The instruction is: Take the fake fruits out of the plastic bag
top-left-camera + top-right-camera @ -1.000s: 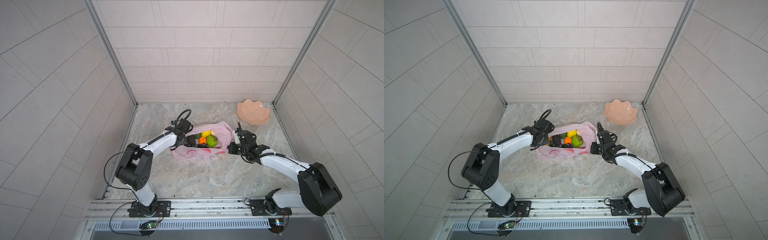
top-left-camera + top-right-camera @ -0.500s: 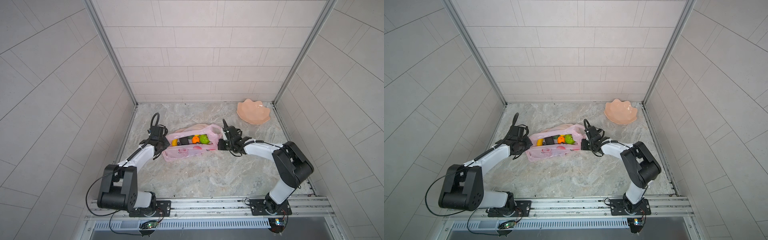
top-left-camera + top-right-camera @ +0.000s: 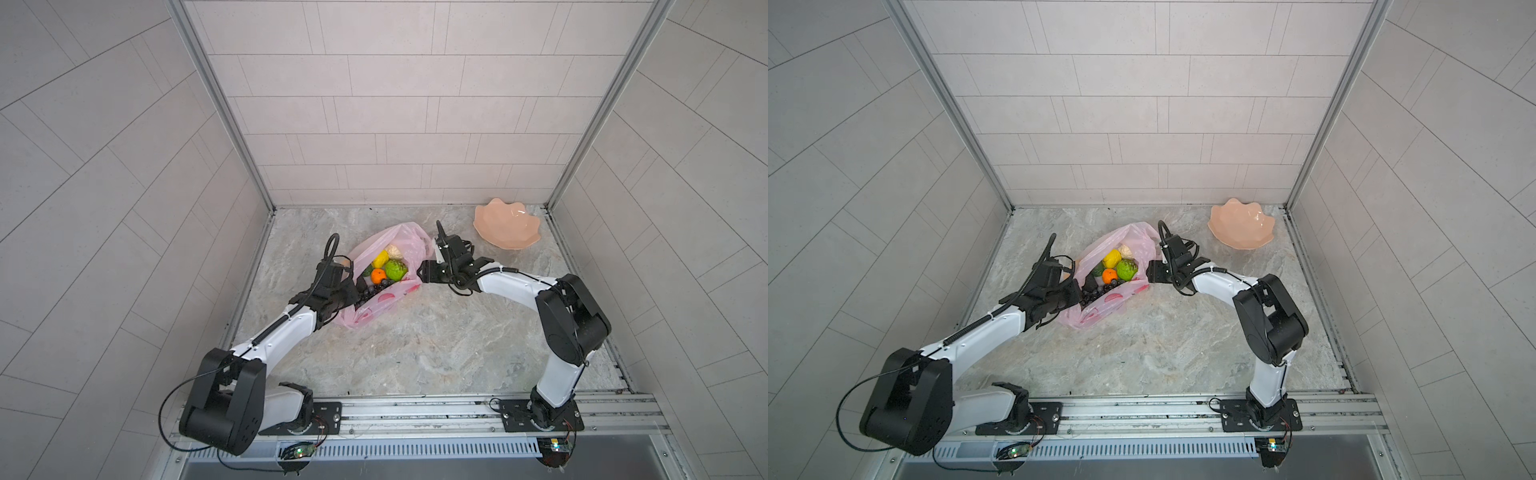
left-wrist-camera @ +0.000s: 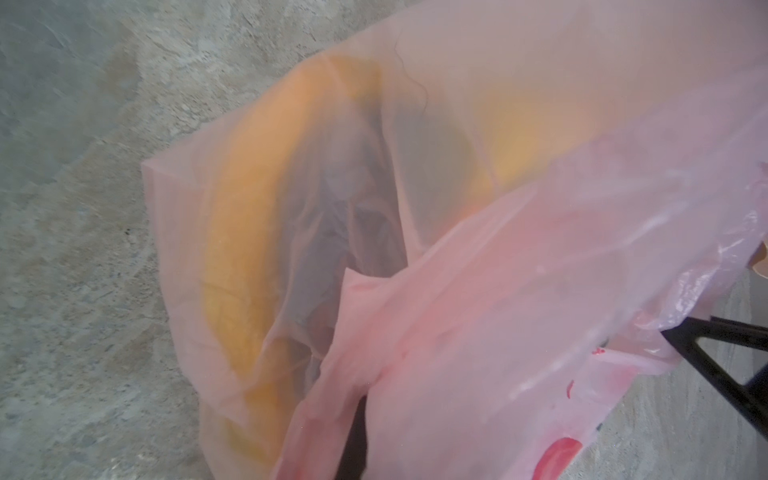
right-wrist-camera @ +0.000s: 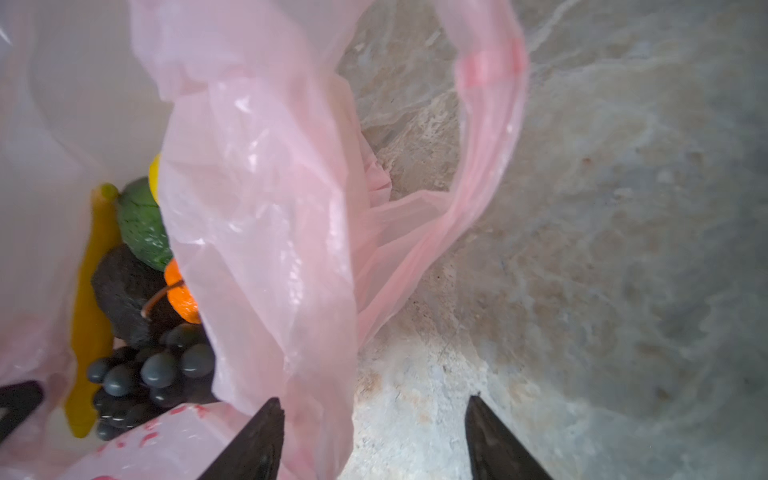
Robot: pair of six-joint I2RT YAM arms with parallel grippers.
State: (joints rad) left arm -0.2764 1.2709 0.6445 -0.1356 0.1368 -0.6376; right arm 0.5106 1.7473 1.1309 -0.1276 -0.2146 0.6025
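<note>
The left arm reaches low, the left tool [image 3: 352, 291] clamped shut on the left rim of the translucent pink plastic bag [image 3: 376, 305]. The bag lies on the grey marbled tabletop [image 3: 415, 345] with the small plastic fake fruits [image 3: 386, 270] inside. The right arm bends toward the bag's right side, the right tool [image 5: 374, 405] spread open and empty.

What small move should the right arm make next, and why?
Probably steer the right gripper into the mouth of the plastic bag, toward the bumpy green fruit. Its jaws stand open and empty beside the rim, the left gripper seems to pinch the other side, and that fruit lies uncovered.
</note>
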